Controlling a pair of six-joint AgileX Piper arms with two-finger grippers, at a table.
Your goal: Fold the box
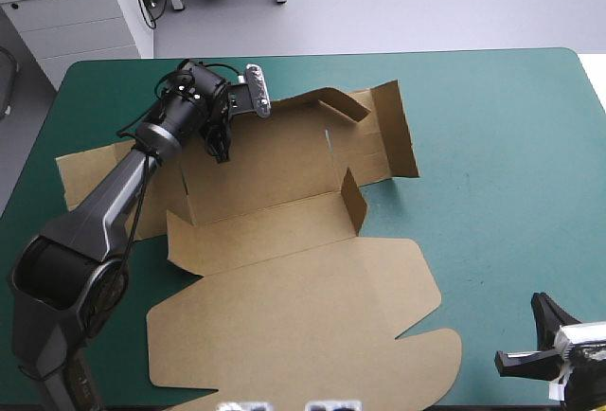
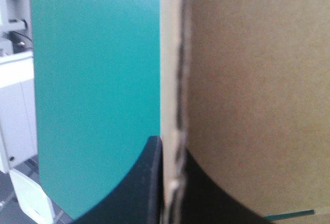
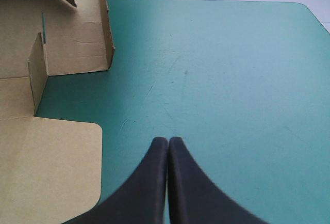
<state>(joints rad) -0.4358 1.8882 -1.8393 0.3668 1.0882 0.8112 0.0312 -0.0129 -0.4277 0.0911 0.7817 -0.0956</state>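
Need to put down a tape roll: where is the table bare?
The teal-green cover lies bare right of the box, up to the far and right edges. Crowded: the left half, under the box and the left arm.

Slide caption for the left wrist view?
Left claw shut on the box edge, teal-green cover beside it.

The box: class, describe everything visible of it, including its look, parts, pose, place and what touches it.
The box is a cut sheet of plain brown board lying on the teal-green cover, left of centre. Its broad lid panel, with rounded corners, lies flat nearest the robot. Farther walls and flaps stand partly raised. The left hand is shut on a far board edge.
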